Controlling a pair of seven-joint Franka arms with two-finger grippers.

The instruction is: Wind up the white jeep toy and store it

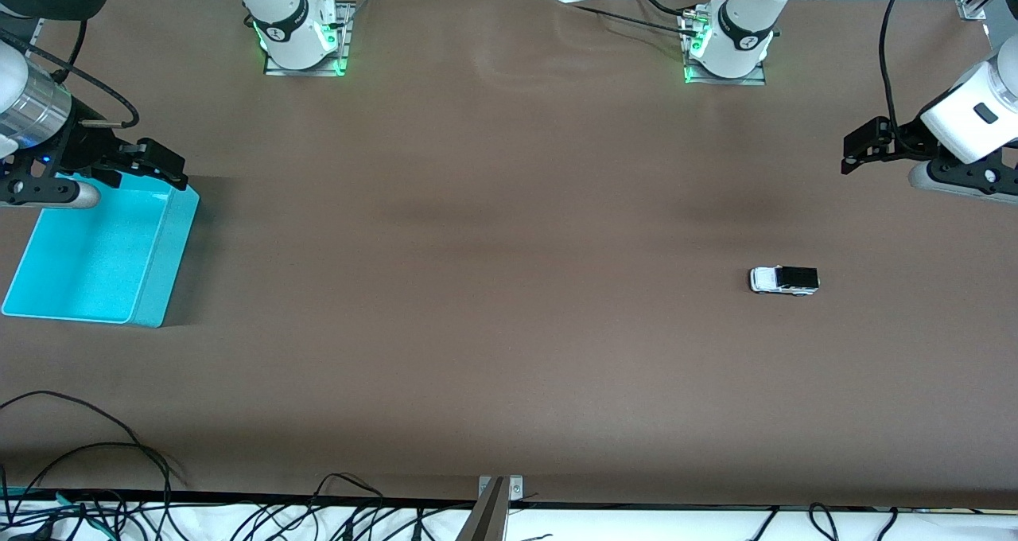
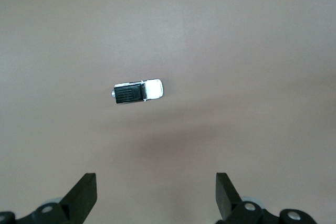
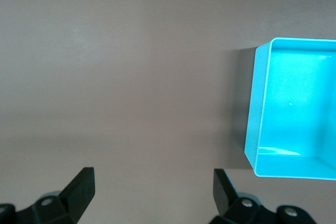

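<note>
The white jeep toy (image 1: 784, 280) stands on its wheels on the brown table toward the left arm's end, black rear roof toward that end. It also shows in the left wrist view (image 2: 138, 92). My left gripper (image 1: 863, 147) is open and empty, held over bare table apart from the jeep; its own view shows the jaws wide apart (image 2: 156, 182). The turquoise bin (image 1: 167, 262) sits empty at the right arm's end and shows in the right wrist view (image 3: 254, 108). My right gripper (image 1: 163, 163) is open and empty over the bin's corner (image 3: 154, 179).
The two arm bases (image 1: 298, 28) (image 1: 728, 40) stand along the table's back edge. Loose black cables (image 1: 95, 445) lie along the front edge, with a metal bracket (image 1: 499, 489) at its middle. A wide stretch of brown tabletop (image 1: 477, 286) lies between jeep and bin.
</note>
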